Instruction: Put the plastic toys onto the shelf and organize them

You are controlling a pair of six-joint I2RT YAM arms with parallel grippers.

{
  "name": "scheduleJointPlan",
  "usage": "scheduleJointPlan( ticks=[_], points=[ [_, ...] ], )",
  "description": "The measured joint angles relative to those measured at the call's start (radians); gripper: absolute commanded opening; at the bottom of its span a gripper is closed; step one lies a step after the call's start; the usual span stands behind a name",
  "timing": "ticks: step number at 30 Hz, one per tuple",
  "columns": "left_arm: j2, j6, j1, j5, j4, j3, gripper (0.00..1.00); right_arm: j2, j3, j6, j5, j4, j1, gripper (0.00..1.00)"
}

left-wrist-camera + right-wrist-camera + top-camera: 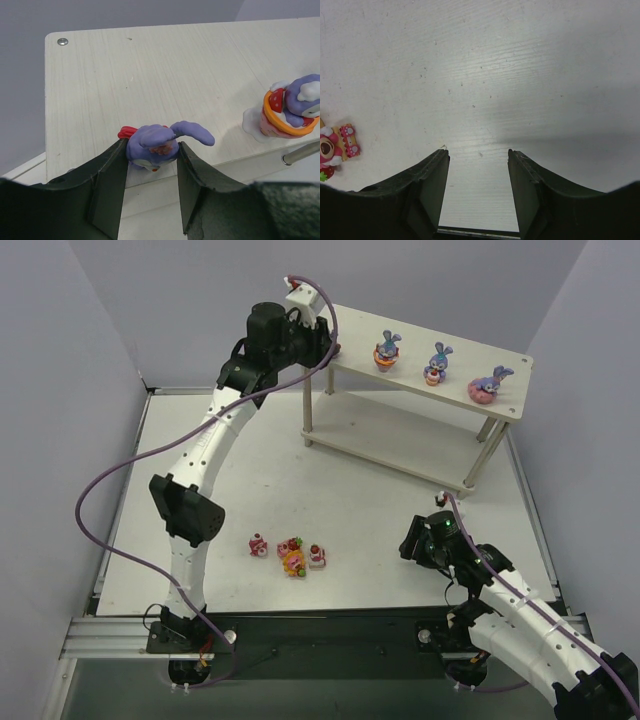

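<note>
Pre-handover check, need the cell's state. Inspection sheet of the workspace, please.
Surface: white table, faint specks only.
Job's things: three bunny toys on the shelf top board; loose toys clustered on the table.
Clutter: nothing seen.
Grippers: left gripper shut on a purple bunny at the top board's edge; right gripper part shut, empty, above the table.
Cables: purple cable loops off the left arm.
Surroundings: grey walls.

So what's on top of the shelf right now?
Three bunnies sit on the shelf top, toward its right end. The left gripper is shut on a fourth bunny at the left end; its underside is hidden, so contact with the shelf cannot be seen.
</note>
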Motion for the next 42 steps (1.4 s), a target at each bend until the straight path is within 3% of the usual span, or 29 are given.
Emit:
scheduleJointPlan(
  ticks=[10, 33, 42],
  points=[
    [0.009, -0.004, 0.008, 0.022, 0.011, 0.006, 0.47, 0.002, -0.002, 0.010, -0.003, 0.006, 0.000, 0.50],
    [0.027, -0.026, 0.015, 0.021, 0.043, 0.006, 0.71, 0.008, -0.006, 0.013, -0.008, 0.013, 0.000, 0.50],
    [0.027, -0.021, 0.015, 0.020, 0.045, 0.006, 0.97, 0.008, -0.011, 0.014, -0.011, 0.014, 0.000, 0.57]
  ],
)
